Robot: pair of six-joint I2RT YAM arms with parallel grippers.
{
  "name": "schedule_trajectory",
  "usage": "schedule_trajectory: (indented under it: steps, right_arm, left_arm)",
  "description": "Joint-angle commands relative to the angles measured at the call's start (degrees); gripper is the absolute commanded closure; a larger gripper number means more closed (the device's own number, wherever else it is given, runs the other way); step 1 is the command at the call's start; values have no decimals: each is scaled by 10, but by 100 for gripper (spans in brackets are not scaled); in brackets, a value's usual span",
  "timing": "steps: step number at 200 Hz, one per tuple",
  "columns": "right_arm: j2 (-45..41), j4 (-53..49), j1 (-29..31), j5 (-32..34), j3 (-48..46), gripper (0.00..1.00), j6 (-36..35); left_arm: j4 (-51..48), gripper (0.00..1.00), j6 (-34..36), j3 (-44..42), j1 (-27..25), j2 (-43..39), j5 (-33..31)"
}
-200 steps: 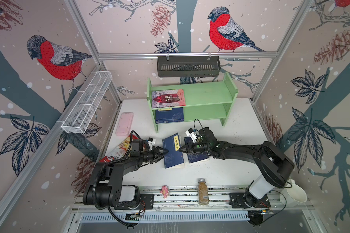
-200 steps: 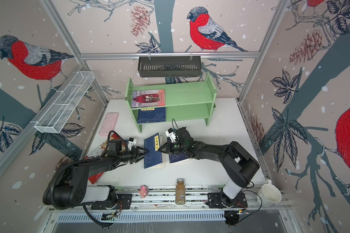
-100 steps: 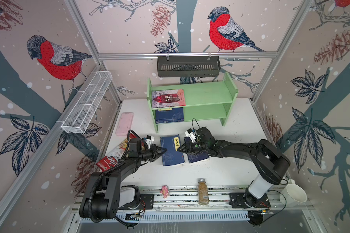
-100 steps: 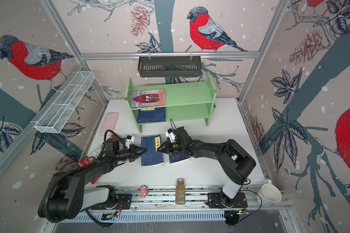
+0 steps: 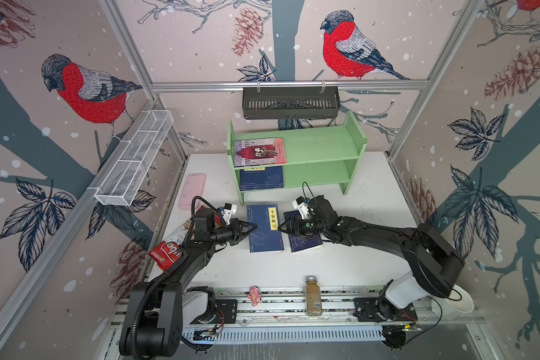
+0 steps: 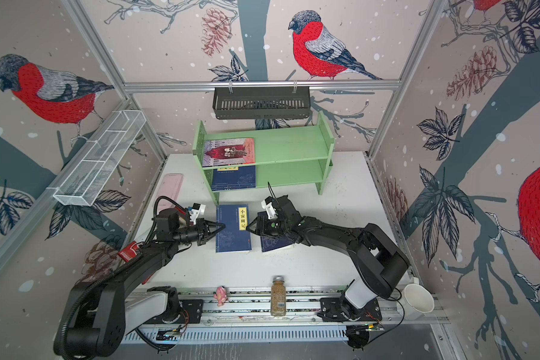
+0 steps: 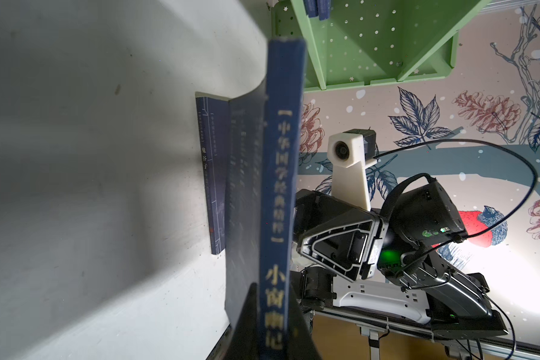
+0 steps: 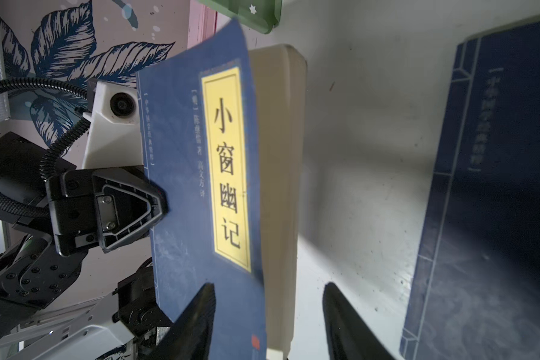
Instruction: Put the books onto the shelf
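Left claw [image 5: 253, 225] is being observed closed on the spine edge of the navy book [image 5: 264, 230], which is held up between both claws above the table [image 5: 371, 202], just in front of the shelf [image 5: 312, 149]. Right claw [image 5: 280, 227] is being observed with jaws apart at the opposite page edge. The book's long axis is being read as pointing toward the shelf, cover upward, and the left arm is being judged the carrier.

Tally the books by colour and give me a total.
Navy: 4, the held book, the table book, and seemingly a stacked pair on the shelf.
Pink-red: 1, on the shelf top.
Total: 5.
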Motion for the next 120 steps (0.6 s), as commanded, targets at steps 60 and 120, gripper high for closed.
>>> schedule_trajectory:
  steps: [60,120]
  right_arm:
    - [-92,117,5,-29,-82,37,45]
    - [-92,284,14,-62,-120,35,105]
  left_arm:
    - [94,100,-96,3,7,-58,75]
    - [144,100,-119,18,9,-41,86]
